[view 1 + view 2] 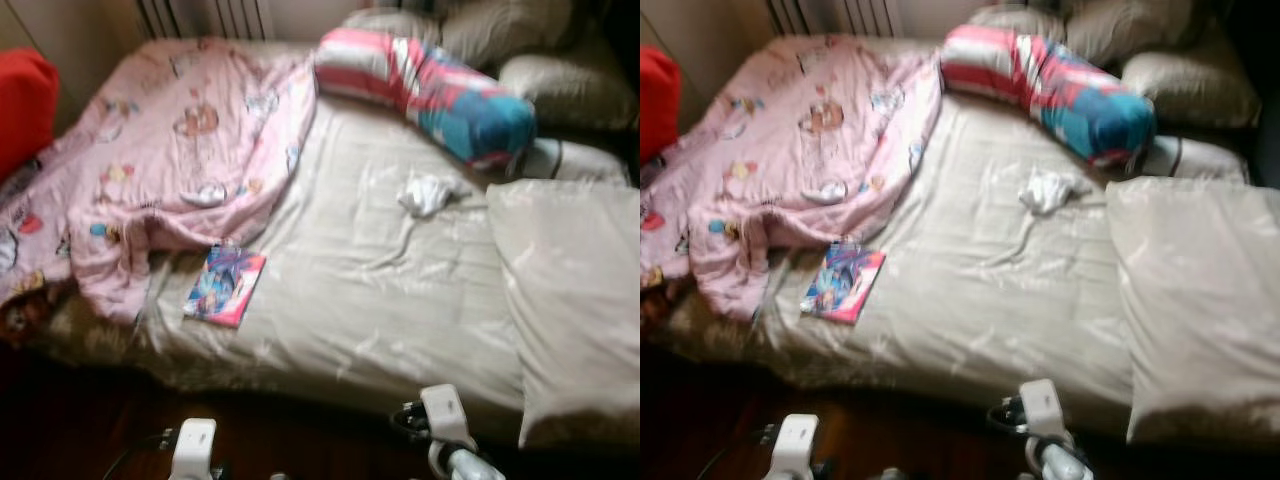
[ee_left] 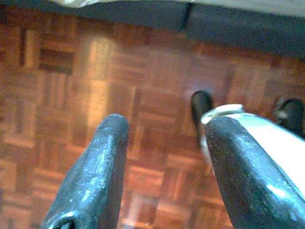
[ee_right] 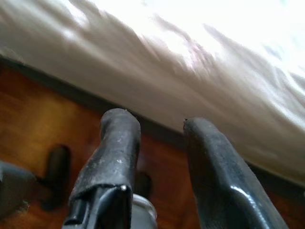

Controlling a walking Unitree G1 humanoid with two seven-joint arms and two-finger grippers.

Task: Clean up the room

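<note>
A bed [image 1: 400,300] with a beige sheet lies before me. A colourful book [image 1: 225,285] rests on the sheet near the front edge, beside a rumpled pink cartoon blanket [image 1: 170,150]. A crumpled white cloth [image 1: 427,193] lies mid-bed, below a striped pink, white and blue bolster [image 1: 430,90]. My left gripper [image 2: 167,124] hangs open over the parquet floor [image 2: 71,71], holding nothing. My right gripper [image 3: 159,121] is open and empty, low beside the bed's front edge [image 3: 190,71]. Both wrists, left [image 1: 193,445] and right [image 1: 445,412], sit in front of the bed.
A large beige pillow [image 1: 570,300] lies at the bed's right, with more pillows [image 1: 560,85] behind it. A red cushion [image 1: 22,105] sits at the far left. A radiator [image 1: 205,17] stands behind the bed. Dark wood floor [image 1: 80,420] runs in front.
</note>
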